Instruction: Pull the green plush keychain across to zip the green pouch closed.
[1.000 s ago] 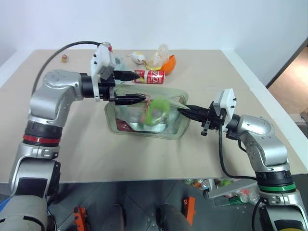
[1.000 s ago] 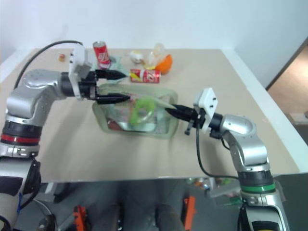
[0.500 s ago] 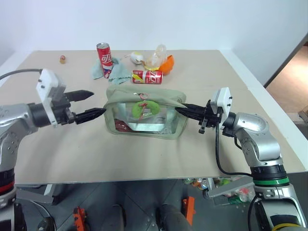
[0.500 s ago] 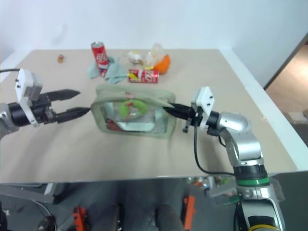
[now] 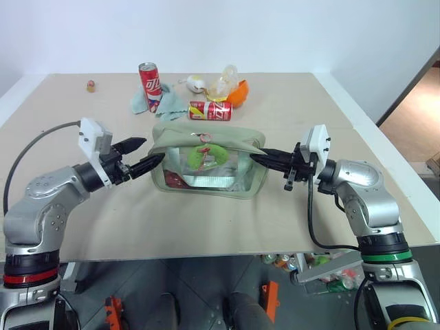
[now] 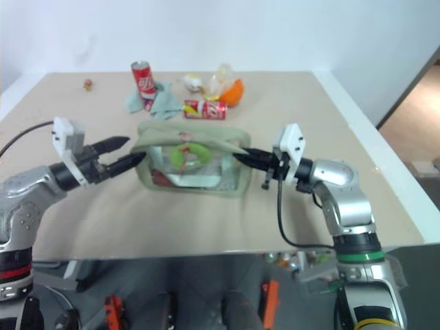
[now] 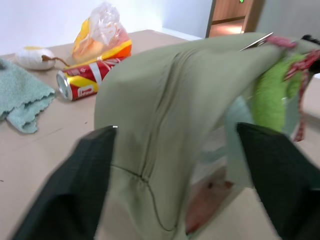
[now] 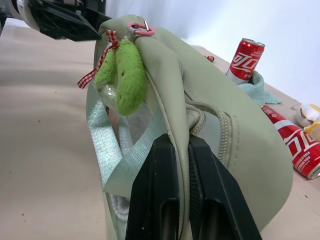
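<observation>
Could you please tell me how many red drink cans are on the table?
2. One red can stands upright at the far edge beside a pale teal cloth. The other red can lies on its side just behind the green pouch. None looks hidden.

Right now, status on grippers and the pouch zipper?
Right gripper shut on green pouch end. Left gripper open at the opposite end, holding nothing. Green plush keychain hangs mid-pouch. Nothing blocking.
</observation>
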